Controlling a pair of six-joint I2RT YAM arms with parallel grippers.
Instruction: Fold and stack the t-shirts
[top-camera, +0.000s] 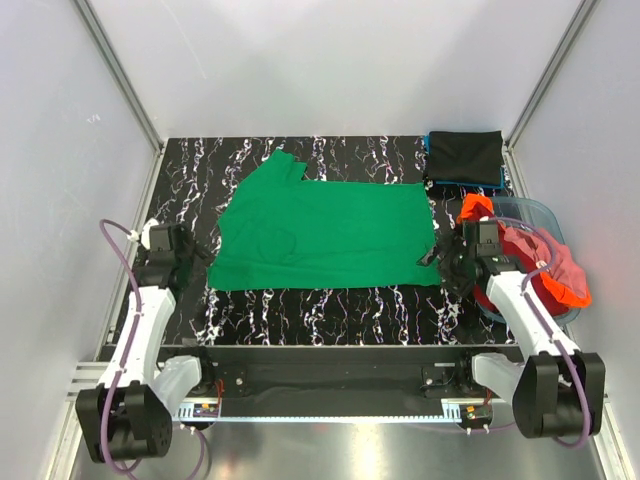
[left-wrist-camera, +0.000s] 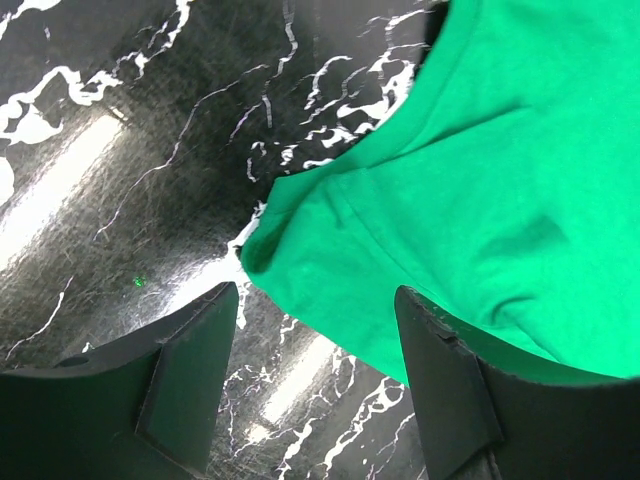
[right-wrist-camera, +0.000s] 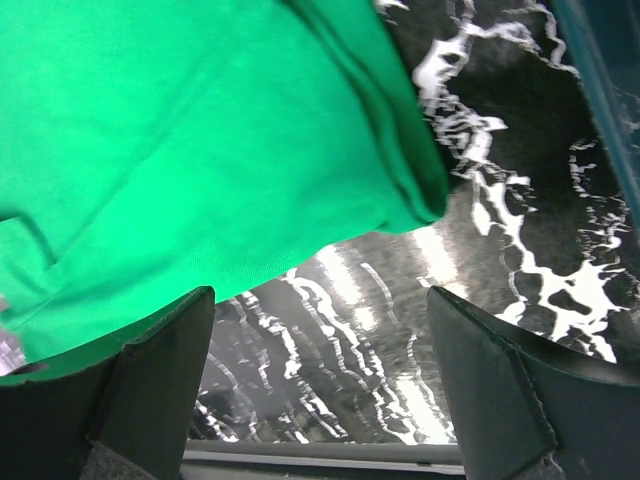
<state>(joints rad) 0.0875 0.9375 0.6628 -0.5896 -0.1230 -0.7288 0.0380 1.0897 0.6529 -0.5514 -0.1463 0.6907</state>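
A bright green t-shirt (top-camera: 325, 235) lies spread on the black marbled table (top-camera: 330, 310), folded partway, one sleeve pointing to the far left. My left gripper (top-camera: 203, 258) is open and empty just above its near left corner (left-wrist-camera: 262, 250). My right gripper (top-camera: 441, 262) is open and empty over its near right corner (right-wrist-camera: 425, 195). A folded black t-shirt (top-camera: 465, 156) lies on a blue one at the far right corner. Orange (top-camera: 474, 207) and red (top-camera: 555, 262) t-shirts lie in the tub.
A clear plastic tub (top-camera: 540, 212) stands at the table's right edge beside my right arm; its rim shows in the right wrist view (right-wrist-camera: 612, 95). White walls close the table in on three sides. The table's near edge (right-wrist-camera: 320, 455) is close below the right gripper.
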